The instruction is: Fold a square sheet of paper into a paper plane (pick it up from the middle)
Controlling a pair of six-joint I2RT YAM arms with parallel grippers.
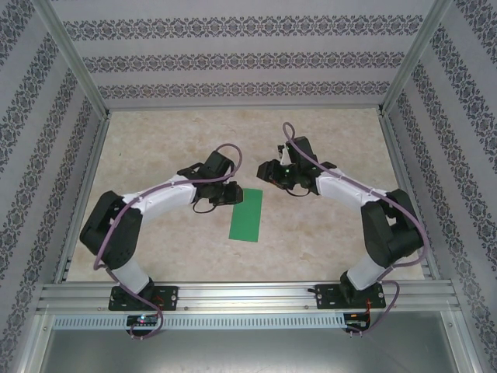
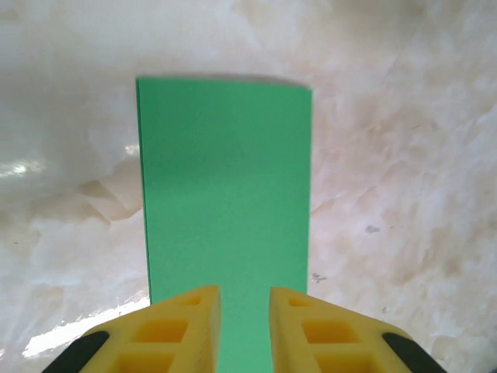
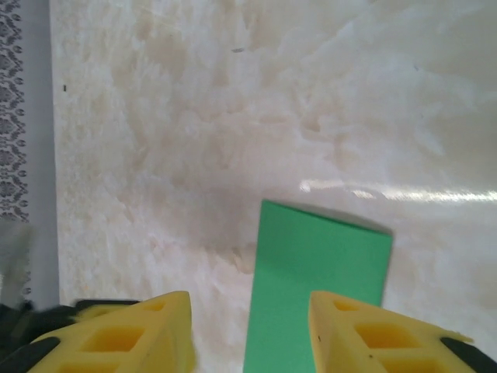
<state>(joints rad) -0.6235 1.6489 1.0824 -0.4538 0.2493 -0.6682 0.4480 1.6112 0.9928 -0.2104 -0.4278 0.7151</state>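
From above: one green sheet of paper (image 1: pixel 248 215) lies flat near the middle of the marble-patterned table (image 1: pixel 155 155), showing as a long narrow rectangle rather than a square. Two arms bend inward toward it. The left gripper (image 1: pixel 227 194) sits at the sheet's far left corner. The right gripper (image 1: pixel 270 172) hangs just beyond the sheet's far end, a little to the right and apart from it. From this height, neither gripper's opening can be read.

Left wrist camera: the sheet (image 2: pixel 225 194) runs straight away from the lens, its two far corners sharp and its surface smooth with no crease showing. The left gripper (image 2: pixel 245 330) has its two yellow fingers (image 2: pixel 182 326) drawn close, leaving a narrow slot through which green shows. The fingers are over the sheet's near end. Nothing is clamped between them, and the tips are held clear of the paper.

Right wrist camera: the right gripper (image 3: pixel 248 342) is partly open, its yellow fingers (image 3: pixel 128 338) apart and empty. The sheet (image 3: pixel 318 287) lies below the gap, nearer the right-hand finger, with a thin shadow along its far edge. A strip of patterned wall (image 3: pixel 15 116) shows at the left.
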